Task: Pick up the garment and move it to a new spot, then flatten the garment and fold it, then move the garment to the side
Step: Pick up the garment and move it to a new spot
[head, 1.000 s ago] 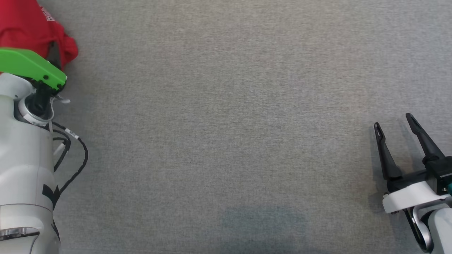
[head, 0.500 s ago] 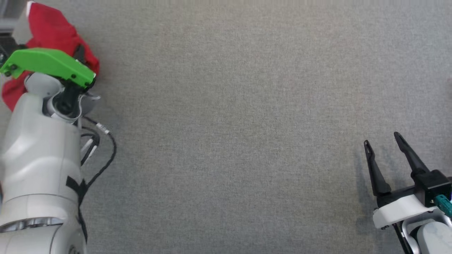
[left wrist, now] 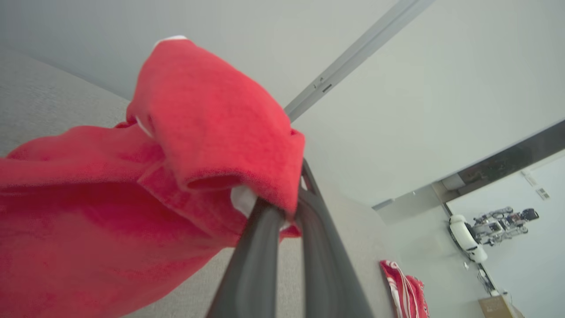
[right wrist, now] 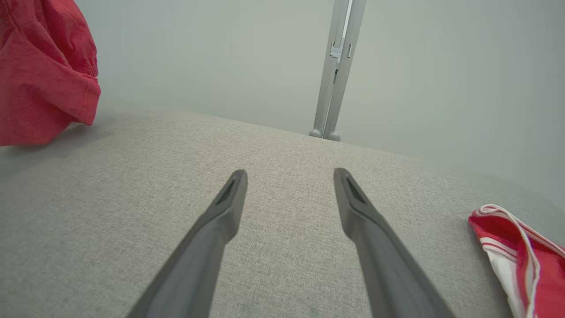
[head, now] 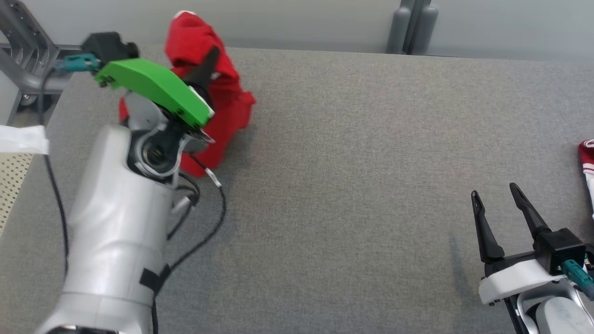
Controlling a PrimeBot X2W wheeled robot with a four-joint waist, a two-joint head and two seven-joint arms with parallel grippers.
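The garment (head: 222, 88) is a red bunched cloth with a bit of white trim, hanging lifted at the far left of the grey table (head: 352, 176). My left gripper (head: 211, 55) is shut on its upper folds, its dark fingers pinching the cloth. In the left wrist view the garment (left wrist: 132, 185) drapes over the closed left gripper (left wrist: 289, 207). The garment (right wrist: 44, 75) also shows at the left edge of the right wrist view. My right gripper (head: 494, 195) stands open over bare table at the near right, and its fingers (right wrist: 229, 198) hold nothing.
A red and white striped cloth (head: 587, 162) lies at the table's right edge, also seen as cloth (right wrist: 521, 251) and cloth (left wrist: 404, 291). A grey post (head: 413, 23) stands behind the far edge. A metal frame (head: 23, 55) is at the far left.
The camera has tilted and turned, shifting the whole picture. My left gripper has closed on the red garment and raised it, moving in toward the table. The right gripper stays open.
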